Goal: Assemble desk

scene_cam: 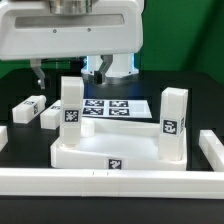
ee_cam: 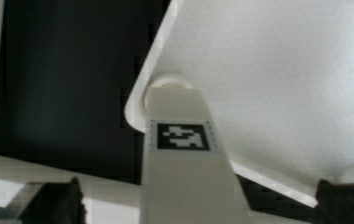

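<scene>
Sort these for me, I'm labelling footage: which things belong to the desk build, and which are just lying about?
Desk build: desk top; standing legs; loose legs.
Just lying about: marker board; border rails.

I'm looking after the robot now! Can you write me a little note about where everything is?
Pincer: open, holding nothing, right above the left standing leg.
Desk top: lies in the middle of the table.
Done: two legs stand upright on it, the other being the right standing leg. How tight they sit cannot be told.
Left: the nearer loose leg and the farther loose leg lie on the table at the exterior view's left, waiting to be fitted.
</scene>
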Available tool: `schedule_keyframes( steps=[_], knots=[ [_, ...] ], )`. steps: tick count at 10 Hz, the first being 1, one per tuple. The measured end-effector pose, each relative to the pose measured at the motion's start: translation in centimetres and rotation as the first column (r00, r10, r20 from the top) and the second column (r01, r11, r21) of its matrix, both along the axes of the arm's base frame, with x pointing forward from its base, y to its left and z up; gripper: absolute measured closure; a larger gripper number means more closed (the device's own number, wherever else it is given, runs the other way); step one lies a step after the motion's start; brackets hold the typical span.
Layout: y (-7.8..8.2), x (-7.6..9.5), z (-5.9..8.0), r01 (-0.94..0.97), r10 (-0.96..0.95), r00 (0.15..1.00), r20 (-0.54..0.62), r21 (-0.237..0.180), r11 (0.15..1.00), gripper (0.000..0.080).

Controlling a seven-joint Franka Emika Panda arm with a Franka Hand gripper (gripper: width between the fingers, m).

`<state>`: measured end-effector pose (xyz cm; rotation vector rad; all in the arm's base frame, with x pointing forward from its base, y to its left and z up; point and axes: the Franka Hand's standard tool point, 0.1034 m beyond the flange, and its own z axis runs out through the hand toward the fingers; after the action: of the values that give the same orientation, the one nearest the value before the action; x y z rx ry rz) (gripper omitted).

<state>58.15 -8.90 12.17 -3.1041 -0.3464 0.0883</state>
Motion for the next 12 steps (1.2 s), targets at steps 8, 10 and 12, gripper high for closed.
schedule_keyframes(
  steps=[8, 10, 12],
  knots=[
    [0.22, 0.44, -0.59, -0.058, 0.058, 0.998, 0.008, 0.006, 0.998, 0.0509],
    [0.29, 0.45, -0.59, -0.044, 0.043, 0.999, 0.008, 0.006, 0.999, 0.0509],
    [0.15, 0.36, -0.37, 0.03, -0.03, 0.999, 0.015, 0.025, 0.999, 0.0509]
  ],
)
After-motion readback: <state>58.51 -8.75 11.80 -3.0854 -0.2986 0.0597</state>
